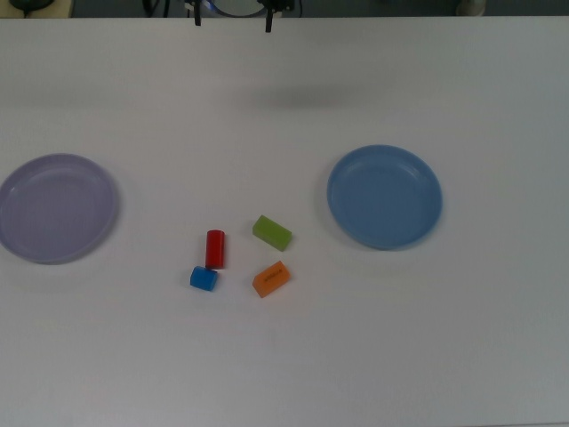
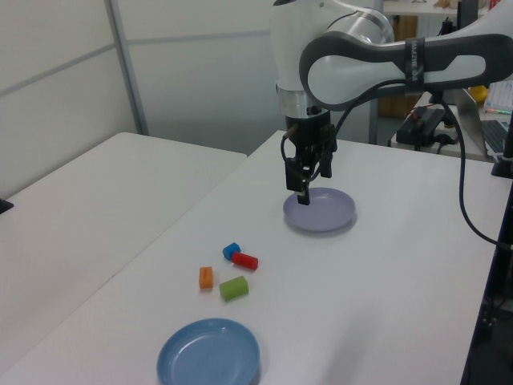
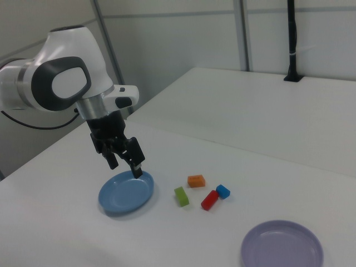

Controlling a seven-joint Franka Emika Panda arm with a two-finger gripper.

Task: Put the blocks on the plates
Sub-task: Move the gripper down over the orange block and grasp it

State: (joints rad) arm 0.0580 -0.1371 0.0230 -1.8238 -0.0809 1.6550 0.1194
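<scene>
A robot arm (image 3: pixel 61 83) with smooth, rounded white shells and dark grey bands at its joints. A silver-grey metal ring sits just above the wrist. Below the ring, the gripper (image 3: pixel 125 162) is black and blocky, ending in two slim black fingers (image 3: pixel 137 164). Thin black cables loop beside the gripper body. A dark band with small pale markings circles the white forearm.

You've got a white table (image 2: pixel 385 265) under everything, and a second white table (image 2: pixel 96 200) sits just beside it at the left view's left. Grey wall panels (image 2: pixel 192 72) stand behind, with a black pole (image 3: pixel 291 39) rising on the far tabletop in the right view.
</scene>
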